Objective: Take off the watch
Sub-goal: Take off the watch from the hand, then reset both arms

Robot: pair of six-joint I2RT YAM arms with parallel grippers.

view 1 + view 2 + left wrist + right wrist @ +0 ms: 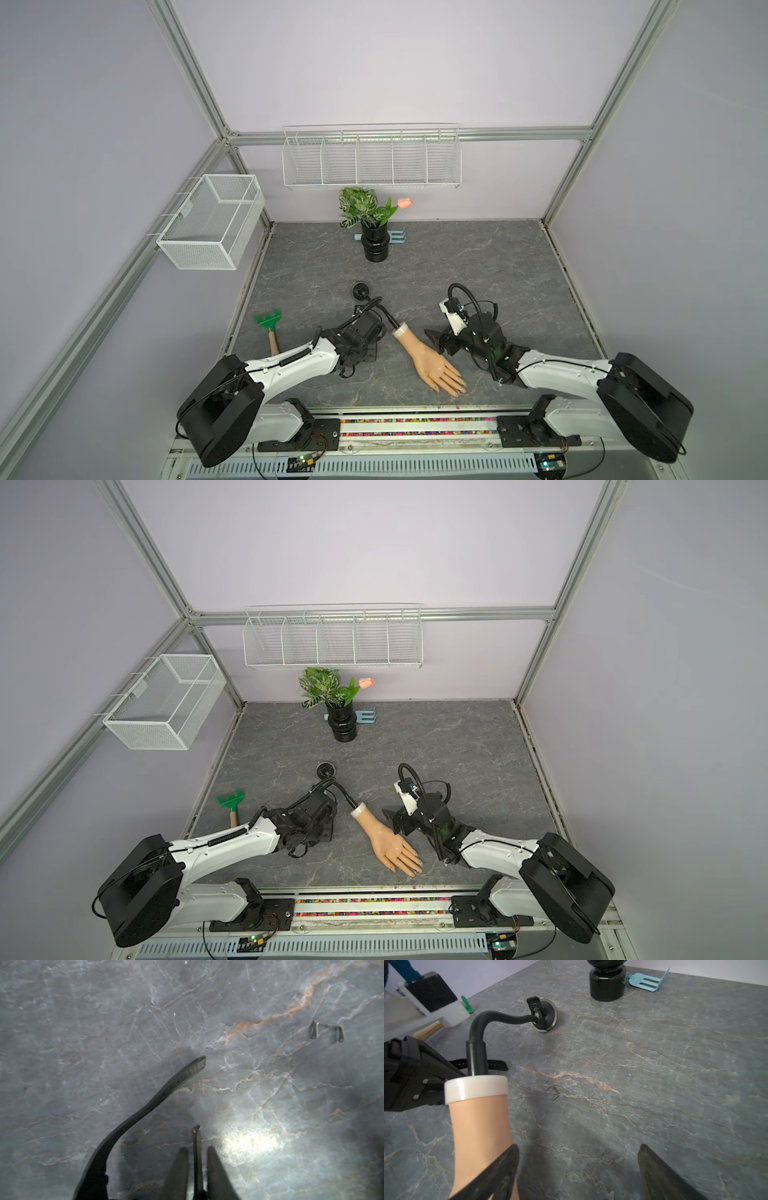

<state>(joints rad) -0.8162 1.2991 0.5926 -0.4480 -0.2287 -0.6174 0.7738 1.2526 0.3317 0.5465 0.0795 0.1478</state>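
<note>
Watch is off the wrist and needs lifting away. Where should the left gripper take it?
I'd take the watch by the thin strap end standing on edge between the left gripper fingers, from straight above; edge-up, it fits the narrow gap.

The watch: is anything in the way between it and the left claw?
Nothing visible is. In the left wrist view, one strap of the watch runs straight between the fingers of the left gripper, whose jaws stand slightly apart around it. The mannequin hand lies off to the side, its wrist bare.
</note>
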